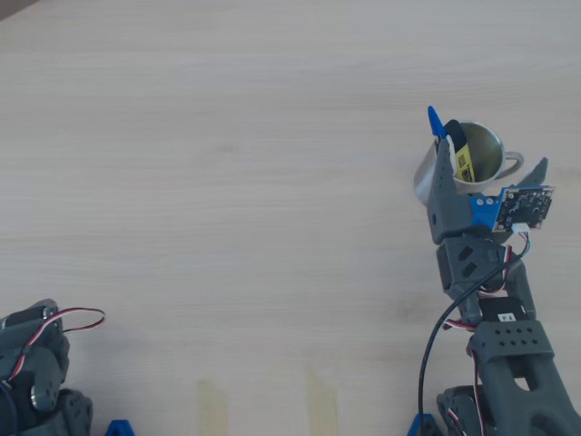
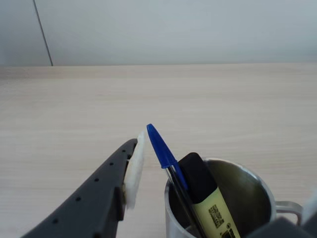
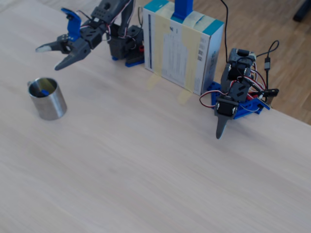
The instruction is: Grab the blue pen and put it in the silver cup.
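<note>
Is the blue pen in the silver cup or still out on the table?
In. The blue pen leans inside the silver cup beside a yellow marker, cap sticking above the rim.
</note>
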`<state>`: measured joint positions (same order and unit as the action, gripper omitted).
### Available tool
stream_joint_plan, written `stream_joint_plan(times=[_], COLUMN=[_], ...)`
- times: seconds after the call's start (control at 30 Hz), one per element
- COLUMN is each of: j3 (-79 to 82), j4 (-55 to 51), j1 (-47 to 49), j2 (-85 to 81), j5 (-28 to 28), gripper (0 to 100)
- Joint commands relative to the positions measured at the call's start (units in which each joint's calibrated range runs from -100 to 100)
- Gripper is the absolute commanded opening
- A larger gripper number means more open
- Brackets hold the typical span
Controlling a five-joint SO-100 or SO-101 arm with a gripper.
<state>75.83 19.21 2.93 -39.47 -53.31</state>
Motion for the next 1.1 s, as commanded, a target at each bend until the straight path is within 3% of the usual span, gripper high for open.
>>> stream_joint_plan(times=[0.0, 0.9, 1.07], j3=[1.04, 22.9, 23.98], j4=[-0.03, 0.57, -3.64], j1=[0.91, 2.48, 2.75], j2=[-3.42, -25.95, -28.27], j5=[-0.16, -0.22, 0.2], gripper=[50, 50, 50])
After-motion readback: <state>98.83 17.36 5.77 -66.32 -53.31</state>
